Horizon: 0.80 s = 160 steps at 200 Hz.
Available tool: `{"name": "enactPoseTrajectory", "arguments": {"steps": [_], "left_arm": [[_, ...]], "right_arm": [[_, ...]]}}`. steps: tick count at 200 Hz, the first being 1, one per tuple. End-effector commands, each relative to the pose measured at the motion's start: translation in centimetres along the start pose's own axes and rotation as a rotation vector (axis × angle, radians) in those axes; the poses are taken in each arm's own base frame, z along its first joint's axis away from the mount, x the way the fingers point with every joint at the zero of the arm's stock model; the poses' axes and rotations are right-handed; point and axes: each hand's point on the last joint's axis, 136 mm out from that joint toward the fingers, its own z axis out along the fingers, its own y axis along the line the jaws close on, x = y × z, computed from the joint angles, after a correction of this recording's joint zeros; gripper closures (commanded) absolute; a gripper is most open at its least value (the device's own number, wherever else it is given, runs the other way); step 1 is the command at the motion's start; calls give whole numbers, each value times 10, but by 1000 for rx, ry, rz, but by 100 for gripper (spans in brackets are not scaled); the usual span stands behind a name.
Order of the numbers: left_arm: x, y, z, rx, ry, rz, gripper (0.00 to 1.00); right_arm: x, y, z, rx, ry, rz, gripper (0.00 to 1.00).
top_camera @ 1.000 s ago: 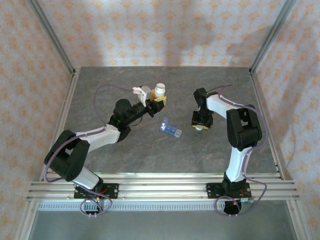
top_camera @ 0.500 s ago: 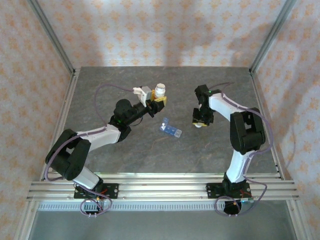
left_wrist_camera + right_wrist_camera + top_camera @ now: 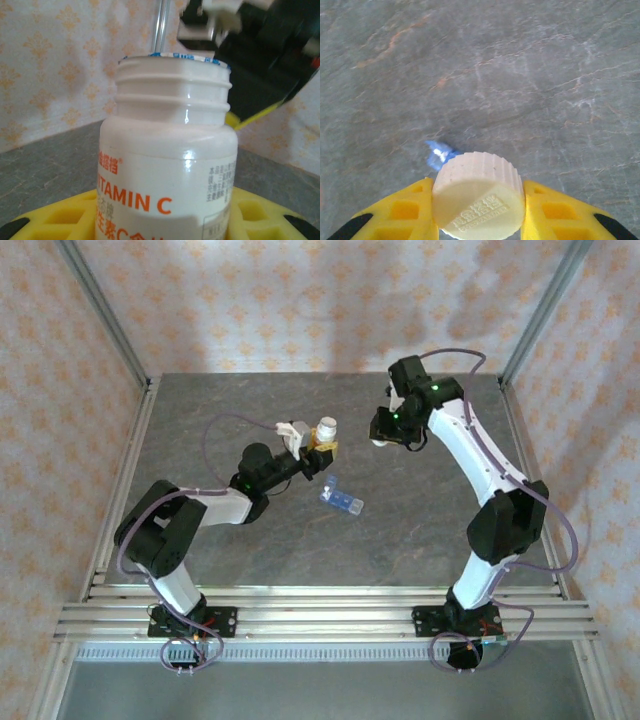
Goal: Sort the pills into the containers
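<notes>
Separately, left hand [image 3: 320, 446] holds bottle [image 3: 165, 165], right hand [image 3: 479, 212] cap [image 3: 479, 192].

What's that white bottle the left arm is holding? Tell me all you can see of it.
The bottle is glossy white plastic, round, with orange VITAMIN C lettering and small print. Its cap is off, baring a threaded neck; a blue-edged seal seems to cover the mouth. It stands upright, clamped between the left gripper's yellow jaws.

I count one white vitamin bottle [image 3: 165, 165], one ribbed cap [image 3: 479, 195], one blue pill box [image 3: 341, 497] (several compartments, one strip), and two grippers: my left gripper [image 3: 322, 441] and my right gripper [image 3: 382, 439].
</notes>
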Motion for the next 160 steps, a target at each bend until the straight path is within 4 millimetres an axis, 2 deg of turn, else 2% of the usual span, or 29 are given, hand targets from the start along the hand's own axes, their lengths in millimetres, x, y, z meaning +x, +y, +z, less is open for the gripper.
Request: {"name": "enactPoseTrajectory", "arguments": {"steps": [1,66,127,160], "left_arm": [[-4,-3,-1,39,-49,86,100],[20,-5,2,60,-5,138,100],[39,-28,9,110,27,196,100],[44,-33,10,119,35,210,100]], "right_arm": [[12,15,-22,-44,56,-45,66],[20,40,-25,-125,154,-132,67],[23,54,-32,-169,217,-195,68],[26,59,-34,-199,227,-209,68]]}}
